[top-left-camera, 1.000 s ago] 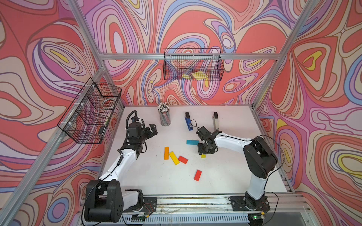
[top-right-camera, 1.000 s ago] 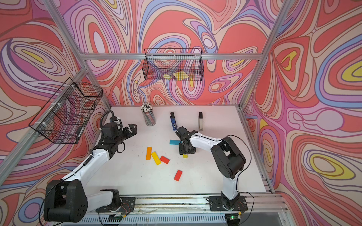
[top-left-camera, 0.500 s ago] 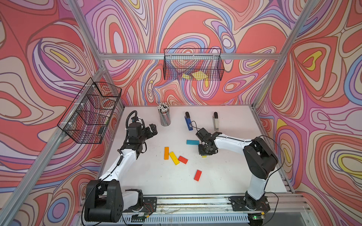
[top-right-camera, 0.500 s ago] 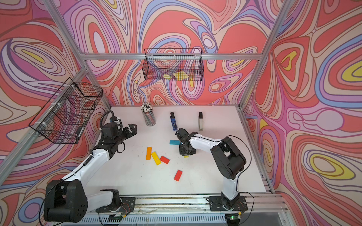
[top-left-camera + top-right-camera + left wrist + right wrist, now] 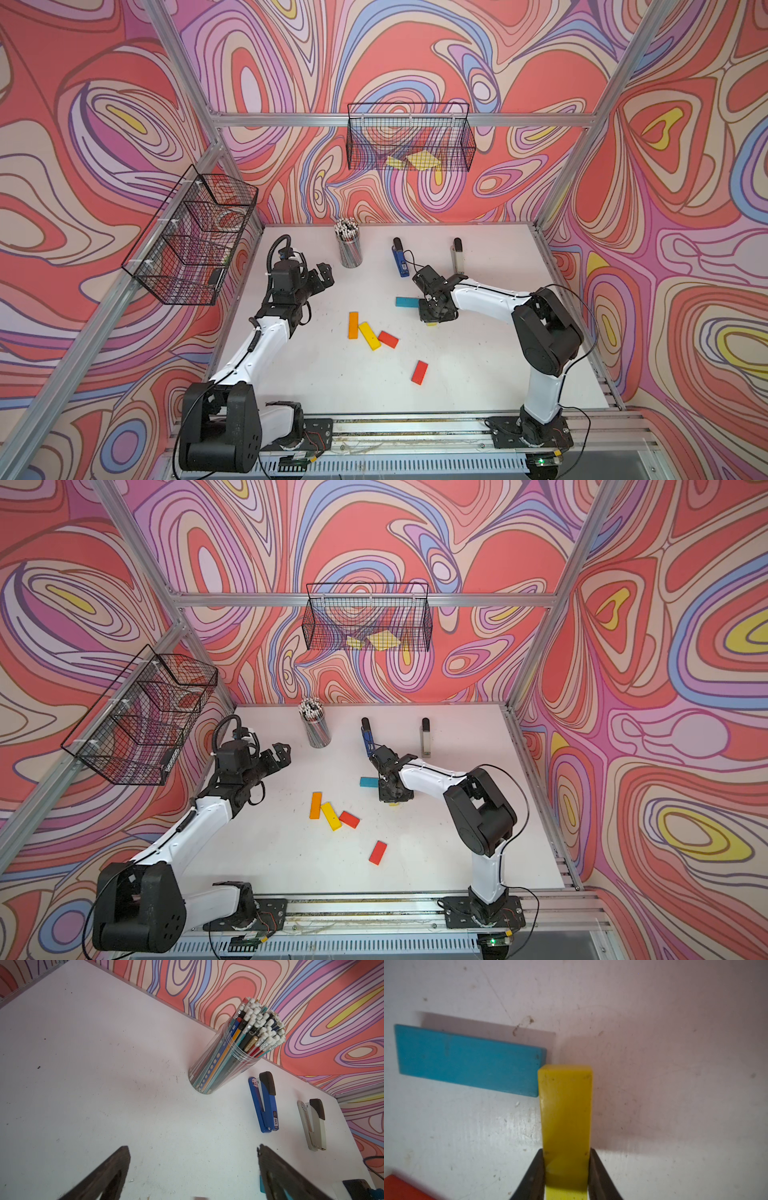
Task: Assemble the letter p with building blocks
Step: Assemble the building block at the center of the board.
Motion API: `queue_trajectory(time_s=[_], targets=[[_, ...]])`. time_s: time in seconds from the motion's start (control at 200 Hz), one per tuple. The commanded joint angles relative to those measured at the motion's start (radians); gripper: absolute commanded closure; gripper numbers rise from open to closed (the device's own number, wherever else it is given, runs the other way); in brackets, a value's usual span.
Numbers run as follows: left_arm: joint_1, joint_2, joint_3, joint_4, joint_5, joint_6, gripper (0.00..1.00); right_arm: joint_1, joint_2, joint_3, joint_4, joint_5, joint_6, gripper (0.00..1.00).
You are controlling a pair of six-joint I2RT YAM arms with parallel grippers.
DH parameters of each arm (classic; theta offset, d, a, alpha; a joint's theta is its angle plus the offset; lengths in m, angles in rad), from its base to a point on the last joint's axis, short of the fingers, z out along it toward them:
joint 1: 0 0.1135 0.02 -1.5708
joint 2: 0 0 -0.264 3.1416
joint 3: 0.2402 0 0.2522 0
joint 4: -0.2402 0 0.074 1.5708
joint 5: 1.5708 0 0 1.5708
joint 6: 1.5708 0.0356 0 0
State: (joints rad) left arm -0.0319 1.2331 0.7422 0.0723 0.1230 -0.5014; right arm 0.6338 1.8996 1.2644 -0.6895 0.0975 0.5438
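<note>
My right gripper (image 5: 566, 1152) is shut on a yellow block (image 5: 565, 1109), both pads against its long sides. The block's far end lies against the end of the light blue block (image 5: 467, 1059). In both top views the right gripper (image 5: 434, 313) (image 5: 392, 796) points down at the table beside the light blue block (image 5: 406, 302) (image 5: 368, 782), hiding most of the yellow one. Left of it lie an orange block (image 5: 353, 325), a second yellow block (image 5: 369, 336) and a red block (image 5: 388, 339). Another red block (image 5: 419, 372) lies nearer the front. My left gripper (image 5: 326, 276) (image 5: 192, 1167) hangs open and empty at the left.
A cup of pencils (image 5: 349, 245) (image 5: 236, 1053), a blue stapler (image 5: 400, 259) (image 5: 265, 1103) and a beige stapler (image 5: 457, 255) (image 5: 313, 1124) stand along the back of the white table (image 5: 478, 374). Wire baskets hang on the left wall (image 5: 191, 237) and the back wall (image 5: 409, 139).
The right gripper's jaws have closed onto the yellow block. The left arm has not moved.
</note>
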Motion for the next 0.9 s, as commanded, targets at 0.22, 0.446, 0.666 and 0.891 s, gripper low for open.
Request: queue_trajectory(time_s=[0.22, 0.446, 0.666, 0.891], targets=[[0.004, -0.024, -0.004, 0.003, -0.011, 0.012, 0.01, -0.005, 0.026, 0.020, 0.016, 0.001, 0.004, 0.70], [0.004, -0.014, -0.009, 0.011, -0.010, 0.006, 0.01, -0.005, 0.033, 0.030, 0.021, -0.003, 0.005, 0.70], [0.004, -0.007, -0.012, 0.015, -0.011, 0.009, 0.01, -0.005, 0.040, 0.033, 0.025, -0.002, 0.007, 0.66], [0.004, -0.005, -0.011, 0.017, -0.008, 0.007, 0.01, -0.005, 0.033, 0.039, 0.027, -0.010, 0.009, 0.46]])
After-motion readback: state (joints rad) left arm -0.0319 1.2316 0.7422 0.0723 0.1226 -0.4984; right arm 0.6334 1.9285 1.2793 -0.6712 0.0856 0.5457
